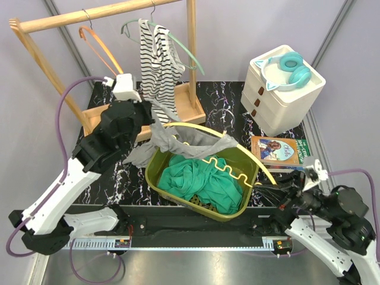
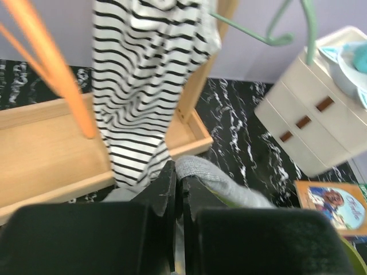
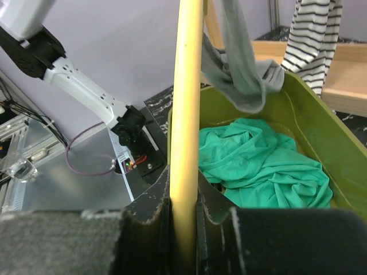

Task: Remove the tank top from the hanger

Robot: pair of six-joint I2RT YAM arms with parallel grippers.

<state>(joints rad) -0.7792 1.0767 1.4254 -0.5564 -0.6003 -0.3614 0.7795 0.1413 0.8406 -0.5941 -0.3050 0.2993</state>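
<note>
A grey tank top hangs on a yellow hanger held over an olive basket. My left gripper is shut on one end of the grey fabric; in the left wrist view the cloth is pinched between the closed fingers of the gripper. My right gripper is shut on the hanger's arm, and in the right wrist view the yellow bar runs up from between its jaws. There the tank top drapes over the basket.
Green clothes fill the basket. A wooden rack at the back holds a striped top on a mint hanger and an orange hanger. A white drawer unit with teal headphones and a book stand on the right.
</note>
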